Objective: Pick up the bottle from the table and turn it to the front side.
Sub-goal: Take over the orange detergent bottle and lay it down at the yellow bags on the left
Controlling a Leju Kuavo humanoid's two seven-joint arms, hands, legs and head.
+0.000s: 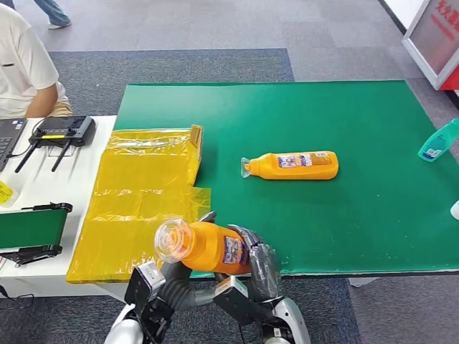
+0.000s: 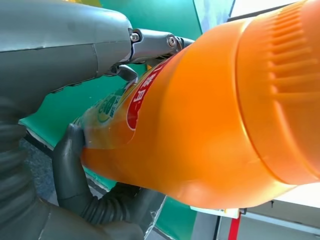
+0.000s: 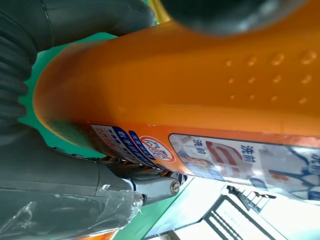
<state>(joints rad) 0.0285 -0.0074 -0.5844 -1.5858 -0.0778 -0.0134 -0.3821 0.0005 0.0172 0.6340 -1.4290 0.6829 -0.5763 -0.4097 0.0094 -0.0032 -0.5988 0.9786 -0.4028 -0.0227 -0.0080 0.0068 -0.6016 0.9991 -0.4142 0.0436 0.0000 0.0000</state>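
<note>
While I held the orange bottle (image 1: 208, 246) off the table near the lower middle of the head frame, my left hand (image 1: 172, 281) cupped it from beneath toward the clear cap, and my right hand (image 1: 259, 259) wrapped around its base end, fingers closed on it. I judged the risk to be in the turn itself: the smooth plastic could slip between two grips working against each other, or roll past the front label, and drop onto the edge of the green mat (image 1: 357, 215). Counting from the left of the frame, I saw one person's sleeve, one black device (image 1: 64, 131), one yellow plastic sheet (image 1: 138, 201), two orange bottles including the second bottle (image 1: 295, 165) lying mid-mat, and one teal bottle (image 1: 438, 141) at the right edge.
</note>
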